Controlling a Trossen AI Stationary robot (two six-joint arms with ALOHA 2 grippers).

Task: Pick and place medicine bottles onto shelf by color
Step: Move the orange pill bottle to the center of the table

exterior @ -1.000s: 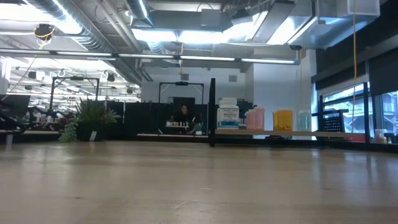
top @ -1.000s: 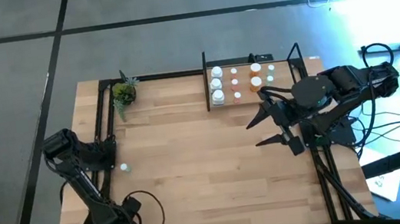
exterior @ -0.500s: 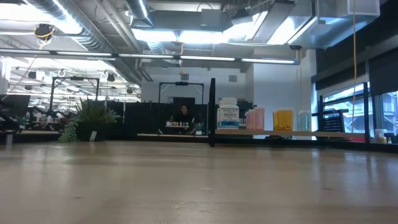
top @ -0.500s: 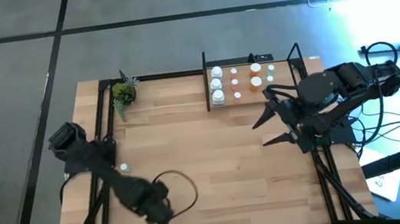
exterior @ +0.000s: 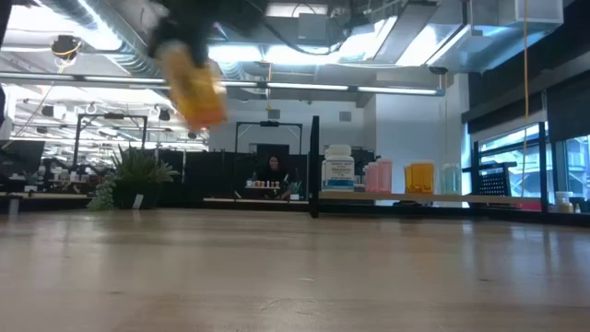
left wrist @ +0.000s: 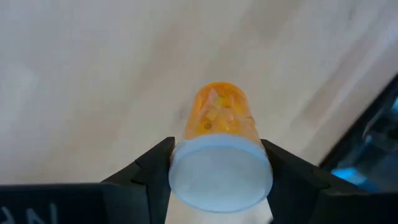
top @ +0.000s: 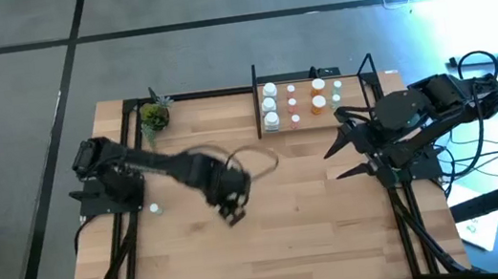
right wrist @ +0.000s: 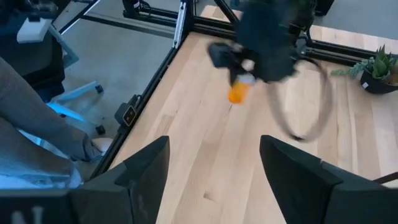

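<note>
Orange bottle clamped between left fingers above table; right fingers spread, empty.

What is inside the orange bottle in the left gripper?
The left gripper grips an orange white-capped bottle; orange pieces show through its wall. The cap hides the rest.

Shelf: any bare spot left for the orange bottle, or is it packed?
The shelf is crowded on its left part, where the medicine bottles stand in columns. Its right end, beside the right gripper, looks bare. The left gripper holds the orange bottle over open tabletop.
</note>
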